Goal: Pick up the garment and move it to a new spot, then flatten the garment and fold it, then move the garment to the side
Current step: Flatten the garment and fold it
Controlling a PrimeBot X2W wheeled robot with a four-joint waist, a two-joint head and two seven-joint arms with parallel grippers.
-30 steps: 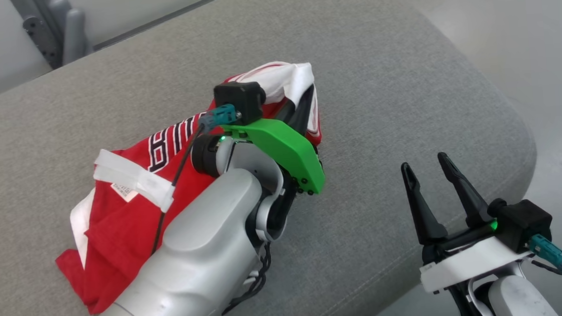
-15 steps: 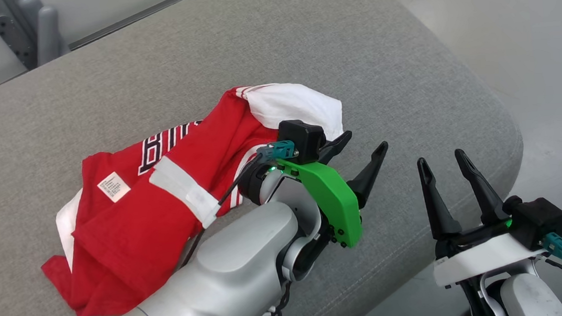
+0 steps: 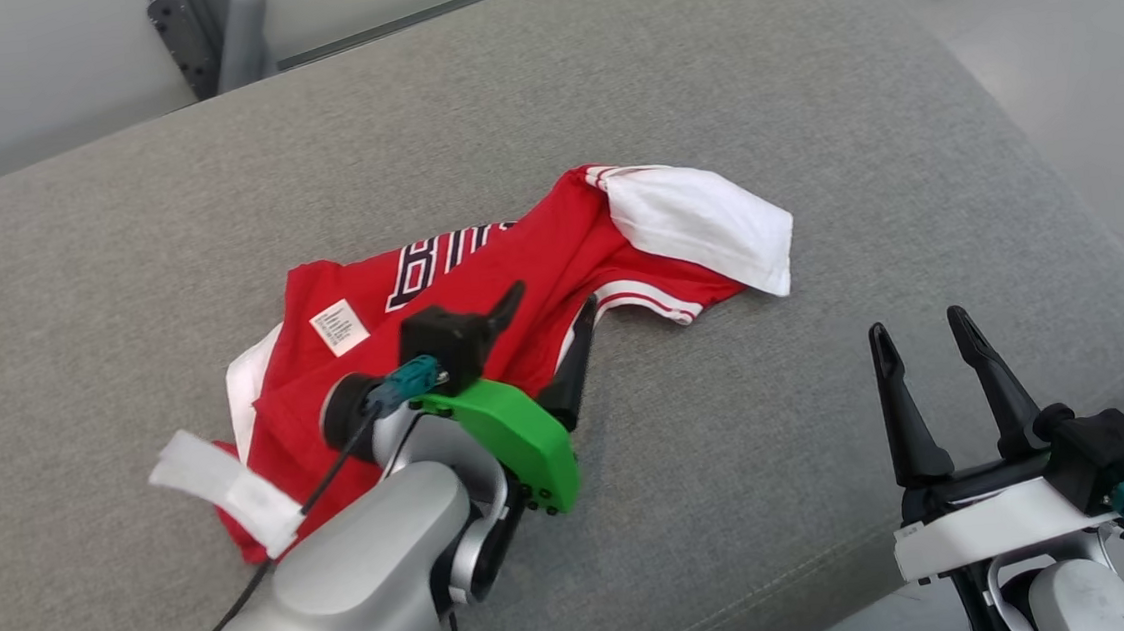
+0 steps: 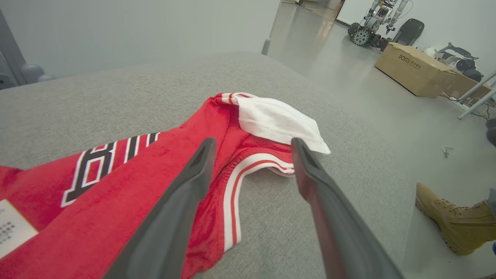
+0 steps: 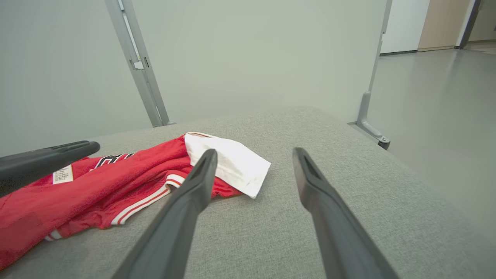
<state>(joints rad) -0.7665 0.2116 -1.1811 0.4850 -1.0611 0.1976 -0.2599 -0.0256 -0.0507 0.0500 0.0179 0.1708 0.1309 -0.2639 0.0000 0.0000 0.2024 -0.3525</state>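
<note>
A red garment point(image 3: 537, 257) with white panels and dark lettering lies crumpled on the grey cushioned surface point(image 3: 603, 71). Its white end point(image 3: 705, 224) points right. My left gripper point(image 3: 553, 300) hovers open over the garment's near edge, with nothing between its fingers. Through the left wrist view the red cloth point(image 4: 128, 174) and its striped hem point(image 4: 240, 170) lie under the open fingers point(image 4: 186, 193). My right gripper point(image 3: 924, 329) stands open at the lower right, apart from the cloth. In the right wrist view the garment point(image 5: 116, 186) lies to the left of the open fingers point(image 5: 190, 197).
The surface's rounded right edge point(image 3: 1110, 262) drops to a pale floor. A metal frame point(image 3: 209, 32) stands behind the surface. On the floor are a cardboard box point(image 4: 418, 69), a wheeled robot point(image 4: 368, 23) and a person's tan boot point(image 4: 453, 217).
My left gripper has let go of the garment, which now lies on the surface, and has drawn back toward me, open. The head camera has shifted. The right gripper keeps its pose.
</note>
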